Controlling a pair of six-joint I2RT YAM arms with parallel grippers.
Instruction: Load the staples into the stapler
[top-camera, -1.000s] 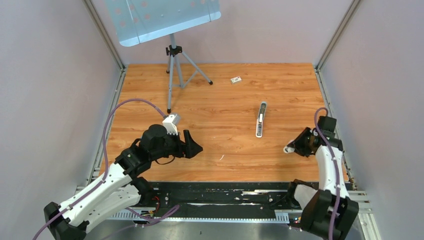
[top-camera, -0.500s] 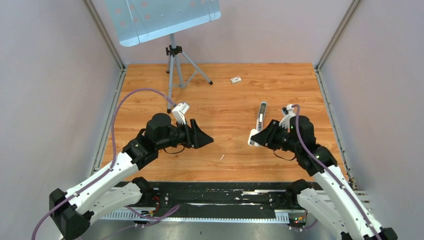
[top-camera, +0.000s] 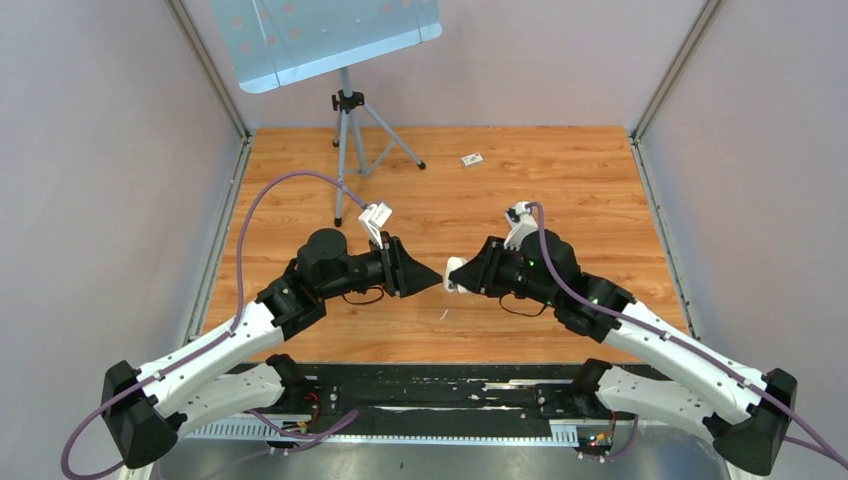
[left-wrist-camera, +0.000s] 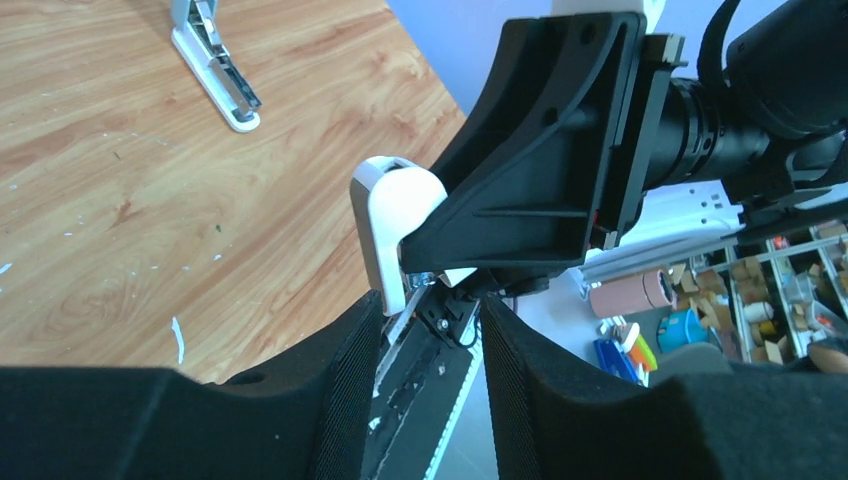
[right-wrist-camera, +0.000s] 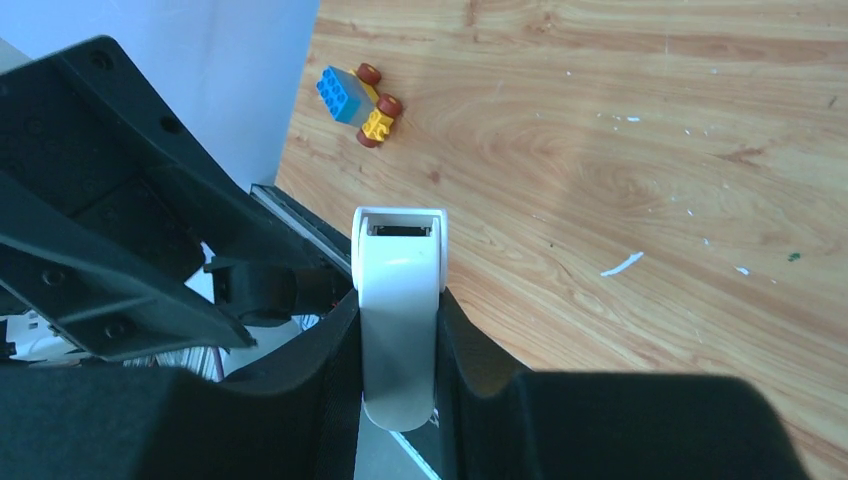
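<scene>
My right gripper (top-camera: 462, 279) is shut on a white rounded plastic piece (right-wrist-camera: 399, 300) and holds it above the middle of the table. The piece's tip (top-camera: 454, 271) points at my left gripper (top-camera: 431, 279). The left gripper (left-wrist-camera: 430, 318) is open, with the piece (left-wrist-camera: 388, 225) just in front of its jaws and nothing between them. The stapler (left-wrist-camera: 212, 62) lies open on the wood in the left wrist view. In the top view my right arm hides it. I see no grey staples block for certain. A thin silver strip (left-wrist-camera: 400, 322) shows below the piece, and I cannot tell what it is.
A small white printed box (top-camera: 471, 159) lies at the back of the table. A tripod (top-camera: 346, 140) with a blue panel stands at the back left. A toy brick car (right-wrist-camera: 355, 100) sits near the table's left edge. A white scrap (top-camera: 443, 315) lies in front.
Both arms have swung in to the middle. My right gripper carried the white piece left from the right edge until it faces my left gripper, which moved right and up.
</scene>
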